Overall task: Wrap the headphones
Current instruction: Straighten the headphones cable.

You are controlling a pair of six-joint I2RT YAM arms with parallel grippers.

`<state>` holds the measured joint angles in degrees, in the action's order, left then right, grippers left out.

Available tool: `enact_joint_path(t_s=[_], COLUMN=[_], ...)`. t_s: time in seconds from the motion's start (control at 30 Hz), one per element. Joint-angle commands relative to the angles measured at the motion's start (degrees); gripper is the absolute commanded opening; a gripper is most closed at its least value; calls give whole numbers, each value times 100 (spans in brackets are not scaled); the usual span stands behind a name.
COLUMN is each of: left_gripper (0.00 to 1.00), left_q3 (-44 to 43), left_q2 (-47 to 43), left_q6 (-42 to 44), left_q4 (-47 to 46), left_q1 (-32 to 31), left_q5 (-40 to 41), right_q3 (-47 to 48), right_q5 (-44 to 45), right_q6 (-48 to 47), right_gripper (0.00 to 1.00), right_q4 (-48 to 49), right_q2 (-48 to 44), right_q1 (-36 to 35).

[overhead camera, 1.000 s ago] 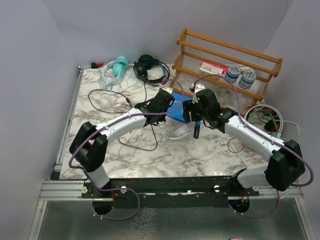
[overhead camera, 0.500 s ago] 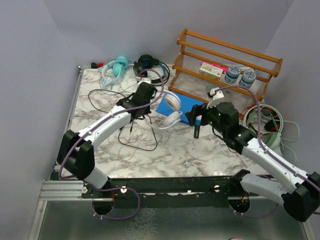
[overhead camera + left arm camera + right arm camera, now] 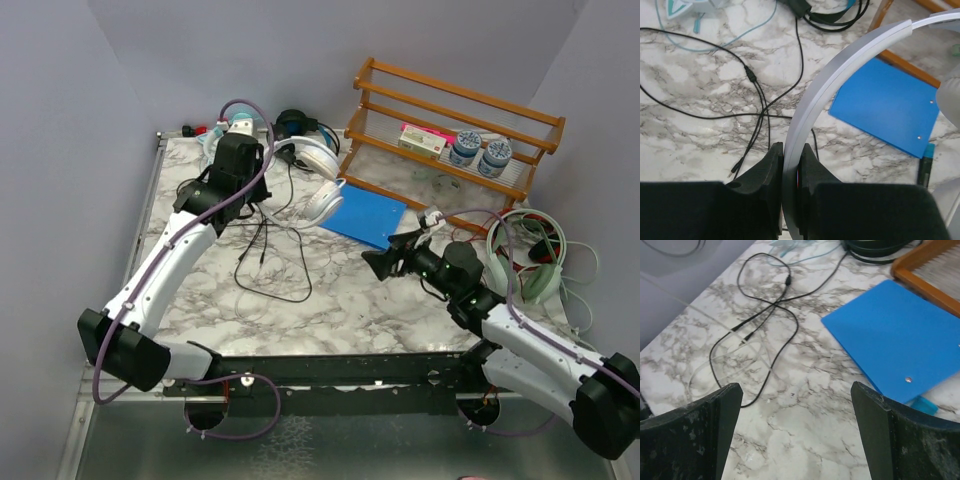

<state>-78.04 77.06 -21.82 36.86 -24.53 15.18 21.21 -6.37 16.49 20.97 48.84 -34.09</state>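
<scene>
My left gripper [image 3: 262,165] is shut on the headband of the white headphones [image 3: 318,190] and holds them above the back of the table, just left of centre. In the left wrist view the jaws [image 3: 791,150] clamp the white band [image 3: 840,75]. The black headphones [image 3: 296,124] lie behind them at the back edge. The teal headset [image 3: 238,124] is mostly hidden by the left wrist. A loose black cable [image 3: 268,262] lies looped on the marble and also shows in the right wrist view [image 3: 785,305]. My right gripper [image 3: 385,262] is open and empty over the table's middle right [image 3: 795,405].
A blue folder [image 3: 366,216] lies flat at the centre back. A wooden rack [image 3: 450,135] holding jars and a box stands at the back right. A green headset with coiled cables [image 3: 528,250] sits at the right edge. A thin pale cable [image 3: 725,365] lies by the black one.
My left gripper carried the white headphones from the centre a little toward the back left. My right arm pulled back toward the near right, away from the headphones, jaws open.
</scene>
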Motion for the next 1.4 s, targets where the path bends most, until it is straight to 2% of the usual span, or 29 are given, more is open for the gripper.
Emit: enact_joint_path(t_s=[0.0,0.13,0.37,0.7,0.87,1.13,1.3,1.37], left_gripper=[0,0,0,0,0,0,0,0], left_q3=[-576,-992,-1538,-2043,-2337,-3208,-3609,-3811], left_q2=[-473,-498,-363,-73,14,414,645,744], left_q6=[-291,-555,-880,-1115,-1148,-1163,-1245,-1270], left_q4=[219,391,453,453,491,759,817,837], left_q1=[36,36,36,36,39,52,154,238], left_q5=[-837,-1349,-1989,-2574,-2592,-2610,-2632,-2715], right_q3=[43,-67,144,890,1163,1942,2425,2542], right_q5=[-1392,-2140,-2841,-2731,-2748,-2862,-2995,-2959], right_q6=[48,117,225,-129,54,9,-4,-179], right_gripper=[100,99,95,91,89,80,79,73], right_q4=[1470,2572,3581,4229,5176,5797,5750,5572], right_q2=[527,1104,2099,3512,4436,5515,5851,5947], right_q1=[-28,-28,-153,-750,-816,-1039,-1177,-1250])
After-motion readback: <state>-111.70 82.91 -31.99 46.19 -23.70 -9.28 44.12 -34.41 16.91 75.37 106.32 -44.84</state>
